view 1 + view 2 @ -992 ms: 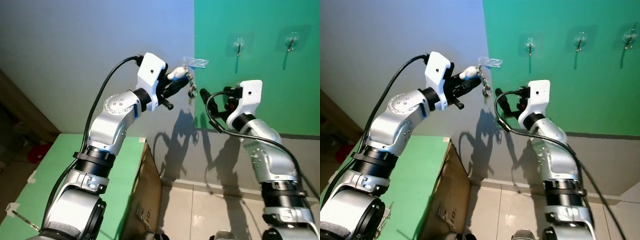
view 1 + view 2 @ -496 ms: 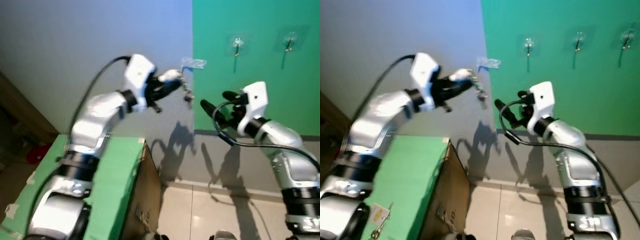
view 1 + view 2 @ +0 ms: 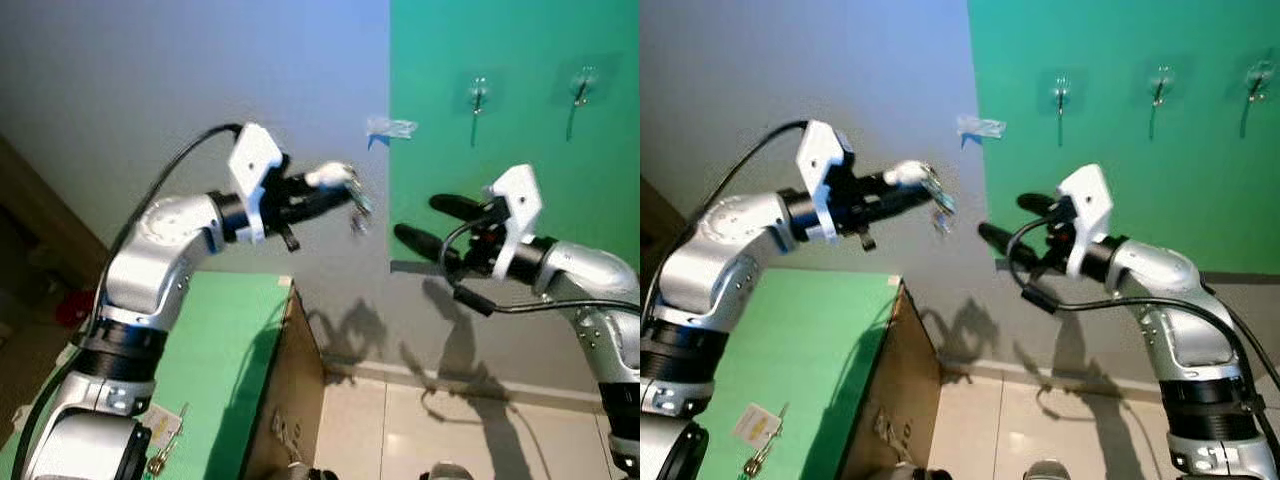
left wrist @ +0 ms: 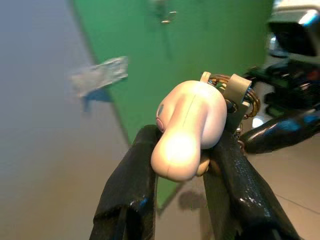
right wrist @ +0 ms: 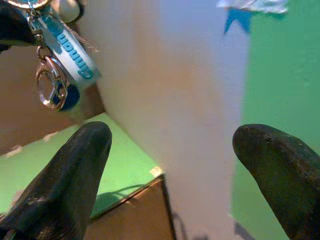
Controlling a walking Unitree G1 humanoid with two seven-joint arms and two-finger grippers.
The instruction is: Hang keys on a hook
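My left gripper (image 3: 338,186) is shut on a white fob (image 4: 189,128), held up in front of the grey wall. A metal ring (image 5: 50,89) and a blue-and-white tag (image 5: 70,42) dangle from the fob as a key bunch (image 3: 940,204). My right gripper (image 3: 422,222) is open and points left toward the keys, a little to their right and apart from them. Clear suction hooks (image 3: 479,95) (image 3: 581,87) sit high on the green wall (image 3: 1140,180), above and to the right of both grippers.
A scrap of clear tape (image 3: 390,127) sticks to the wall at the grey-green edge. Below my left arm lies a green-topped table (image 3: 215,370) with a brown side (image 3: 297,385). A second set of keys with a tag (image 3: 758,440) rests on it. Tiled floor (image 3: 400,430) lies below.
My left arm has drawn back left from the wall, still holding the keys. My right gripper has swung down to point left toward them.
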